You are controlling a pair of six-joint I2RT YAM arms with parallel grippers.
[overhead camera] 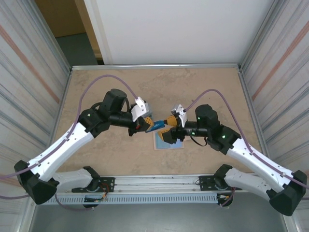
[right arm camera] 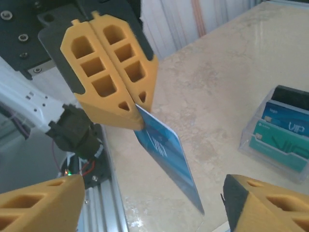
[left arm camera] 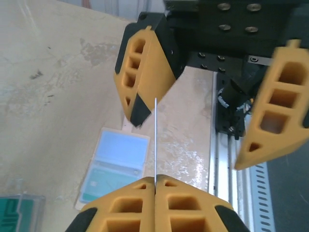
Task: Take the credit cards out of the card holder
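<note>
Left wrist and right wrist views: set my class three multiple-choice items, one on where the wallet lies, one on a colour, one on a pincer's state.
1. The small tan folding wallet lies: A in a pincer; B open on the beige marbled table; C standing on edge.
2. The thin plastic card in the left pincer is: A red; B yellow; C blue.
3. The right pincer is: A open; B shut on the card; C shut on the wallet.
B, it lies flat, unfolded; C, its face shows blue; A, its fingers stand apart.

Left fingers (left arm camera: 123,195) partly hide the wallet.
</note>
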